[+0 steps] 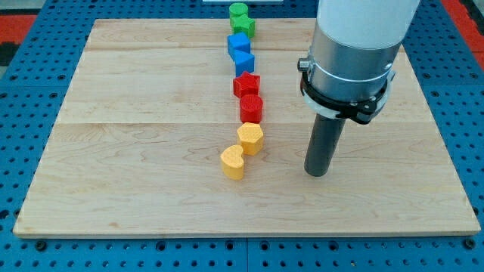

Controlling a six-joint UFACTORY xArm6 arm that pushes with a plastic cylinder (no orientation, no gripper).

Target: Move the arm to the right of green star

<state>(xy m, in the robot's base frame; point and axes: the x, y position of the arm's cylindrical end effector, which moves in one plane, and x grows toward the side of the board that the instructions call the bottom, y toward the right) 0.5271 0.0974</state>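
Observation:
The green star [246,28] sits near the view's top, just below a green cylinder [238,12], at the head of a column of blocks on the wooden board [136,113]. My tip [318,172] rests on the board at the lower right of the column, well below and to the right of the green star. It touches no block. The nearest blocks are the yellow hexagon [250,138] and the yellow heart [234,162], to the tip's left.
Down the column from the green star lie a blue block [238,44], a blue triangle-like block [244,62], a red star [246,84] and a red cylinder [251,108]. A blue pegboard [461,91] surrounds the board.

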